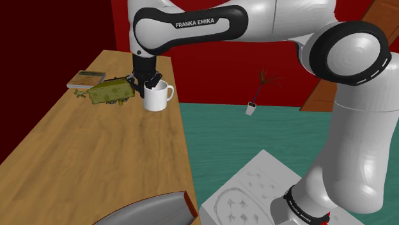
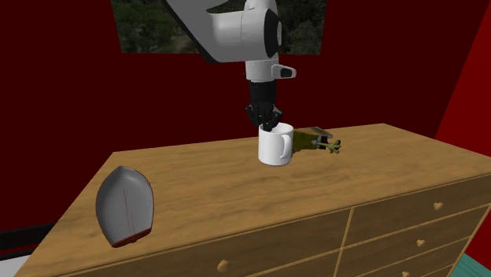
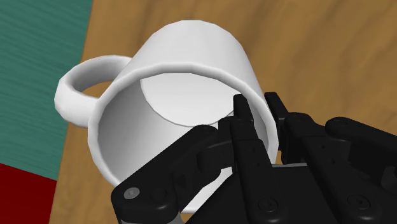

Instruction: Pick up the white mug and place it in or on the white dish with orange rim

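Nearest, at the bottom edge of the shoulder view, lies the dish, drawn grey with a reddish rim. In the second exterior view it shows at the lower left of the frame, seemingly propped on its edge near the front of the bench, and nothing rests in or on it. A long bare run of wooden top separates it from the mug, which sits in the upper middle of the shoulder view, well apart from the dish. The tool comes down on the mug from above and is closed on its wall. In the wrist view one of the fingers is inside the rim, the other is outside, and the white wall is pinched between them. Whether the base has left the wood I cannot tell. Just beyond the mug lies a green object, and past that a book lies flat. By my reading the grasp is made. What is left is the lift, the carry across the bench and the release onto the dish.
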Controlling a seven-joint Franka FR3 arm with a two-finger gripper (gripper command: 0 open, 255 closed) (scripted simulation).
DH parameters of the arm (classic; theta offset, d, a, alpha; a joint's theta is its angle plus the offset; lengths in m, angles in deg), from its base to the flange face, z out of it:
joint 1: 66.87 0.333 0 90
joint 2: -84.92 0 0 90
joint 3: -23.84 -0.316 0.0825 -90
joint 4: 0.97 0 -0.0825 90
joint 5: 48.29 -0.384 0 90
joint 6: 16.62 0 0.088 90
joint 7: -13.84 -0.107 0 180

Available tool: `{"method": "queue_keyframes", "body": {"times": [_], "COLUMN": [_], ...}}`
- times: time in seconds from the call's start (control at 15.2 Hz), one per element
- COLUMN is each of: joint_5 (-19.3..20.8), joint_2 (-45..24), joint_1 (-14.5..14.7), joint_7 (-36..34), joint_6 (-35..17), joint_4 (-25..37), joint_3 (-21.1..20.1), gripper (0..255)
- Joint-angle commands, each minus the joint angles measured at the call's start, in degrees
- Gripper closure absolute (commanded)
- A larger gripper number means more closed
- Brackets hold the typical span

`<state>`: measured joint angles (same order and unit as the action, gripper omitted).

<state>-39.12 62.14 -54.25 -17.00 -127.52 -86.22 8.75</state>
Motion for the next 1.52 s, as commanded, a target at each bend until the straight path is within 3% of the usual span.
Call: {"method": "queue_keyframes", "body": {"times": [0.0,0.73,1.45], "joint_5": [-0.1,-1.5,-2.4], "joint_2": [0.1,12.0,17.7], "joint_1": [0.1,5.9,13.0], "joint_7": [0.1,-11.1,-24.0], "joint_6": [1.5,-1.9,-1.6], "joint_4": [1.4,-14.4,-20.5], "joint_3": [-0.1,-4.5,-10.3], "gripper": [255,255,255]}}
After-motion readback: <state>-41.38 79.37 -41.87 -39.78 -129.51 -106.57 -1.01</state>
